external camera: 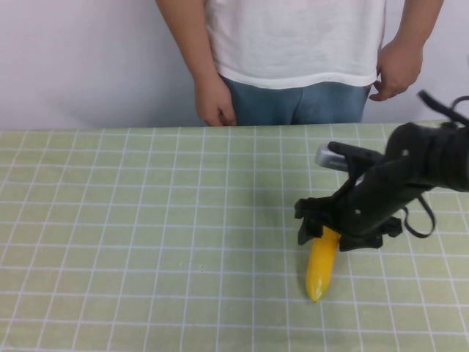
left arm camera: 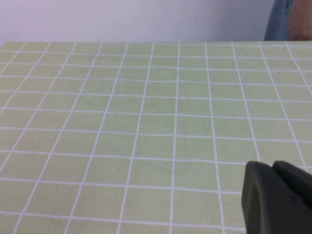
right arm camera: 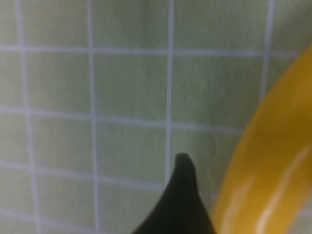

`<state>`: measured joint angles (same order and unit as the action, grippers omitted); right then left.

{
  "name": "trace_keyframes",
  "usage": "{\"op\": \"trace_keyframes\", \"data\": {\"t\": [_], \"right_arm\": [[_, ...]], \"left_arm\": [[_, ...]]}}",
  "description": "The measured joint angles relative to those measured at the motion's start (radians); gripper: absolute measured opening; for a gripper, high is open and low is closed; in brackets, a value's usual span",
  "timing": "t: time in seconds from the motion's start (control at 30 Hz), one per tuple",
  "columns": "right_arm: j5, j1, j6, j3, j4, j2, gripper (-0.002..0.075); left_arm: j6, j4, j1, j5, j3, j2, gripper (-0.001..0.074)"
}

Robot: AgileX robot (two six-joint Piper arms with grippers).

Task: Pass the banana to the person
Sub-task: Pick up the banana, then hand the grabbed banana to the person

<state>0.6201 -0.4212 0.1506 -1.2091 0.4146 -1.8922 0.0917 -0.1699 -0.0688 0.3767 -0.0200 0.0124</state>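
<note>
banana (external camera: pixel 321 267): we see it lying on the green-checked bench (external camera: pixel 146 235), right of the middle, far end tucked under the right gripper

right gripper (external camera: pixel 322 229): down low over the banana's far end; a dark fingertip (right arm camera: pixel 183 195) sits just beside the yellow skin. Fingers open, not closed on it

left gripper (left arm camera: pixel 275 195): only a dark corner shows above bare bench; fingers, can't tell

person (external camera: pixel 293 51): standing behind the bench's far edge, hands hanging by the hips

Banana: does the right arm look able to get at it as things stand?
Probably yes. The right pincer sits directly over the far end of the banana on the table, nothing between. The left pincer is elsewhere.
</note>
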Motion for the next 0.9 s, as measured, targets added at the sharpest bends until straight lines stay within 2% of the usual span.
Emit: {"op": "trace_keyframes", "data": {"t": [0.07,0.13,0.37,0.47,0.5,0.73,0.9], "right_arm": [[0.002,0.0,0.012,-0.012,-0.002,-0.028,0.0505],[0.0,0.0,0.023,-0.013,-0.007,-0.041,0.0463],[0.014,0.0,0.029,-0.013,-0.054,-0.054,0.0146],[0.053,0.0,-0.022,-0.013,-0.052,-0.046,0.001],[0.069,0.0,-0.047,-0.013,-0.05,-0.037,-0.0008],[0.109,0.0,-0.081,-0.015,-0.066,0.142,-0.0007],[0.152,0.0,-0.113,-0.098,0.046,0.298,-0.0007]], "left_arm": [[0.0,0.0,0.0,0.0,0.0,0.0,-0.0004],[0.0,0.0,0.0,0.0,0.0,0.0,-0.0004],[0.0,0.0,0.0,0.0,0.0,0.0,-0.0004],[0.0,0.0,0.0,0.0,0.0,0.0,-0.0004],[0.0,0.0,0.0,0.0,0.0,0.0,-0.0004],[0.0,0.0,0.0,0.0,0.0,0.0,-0.0004],[0.0,0.0,0.0,0.0,0.0,0.0,-0.0004]]}}
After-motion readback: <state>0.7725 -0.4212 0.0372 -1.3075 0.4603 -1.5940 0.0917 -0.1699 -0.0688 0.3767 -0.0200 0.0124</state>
